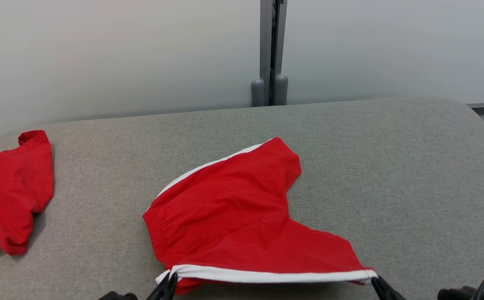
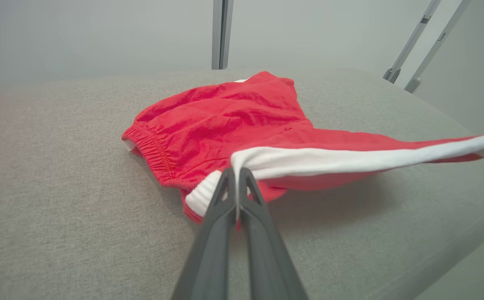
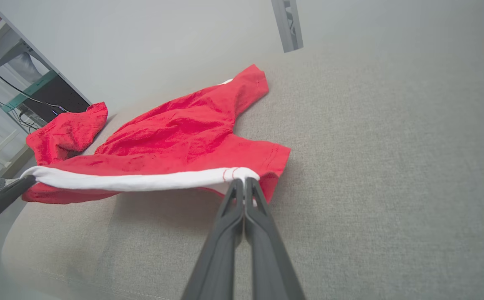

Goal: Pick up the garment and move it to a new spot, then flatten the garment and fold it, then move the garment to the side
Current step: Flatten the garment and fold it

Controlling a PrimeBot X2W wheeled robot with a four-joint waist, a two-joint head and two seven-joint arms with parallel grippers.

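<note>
Garment (image 1: pixel 233 208); L hand (image 1: pixel 169 282), R hand (image 1: pixel 379 285) half off-frame

Head camera: high, facing forward and down over the grey fabric surface (image 1: pixel 392 166). Wrist cameras: low, close, facing the wall (image 2: pixel 100 33). All three share the red shorts (image 1: pixel 225 208).

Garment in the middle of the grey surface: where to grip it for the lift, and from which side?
The white band along its near edge, one end per gripper, coming from the robot's side. That band runs straight and faces the robot; the rest of the garment lies rumpled. The left gripper and right gripper are shut on its ends.
</note>
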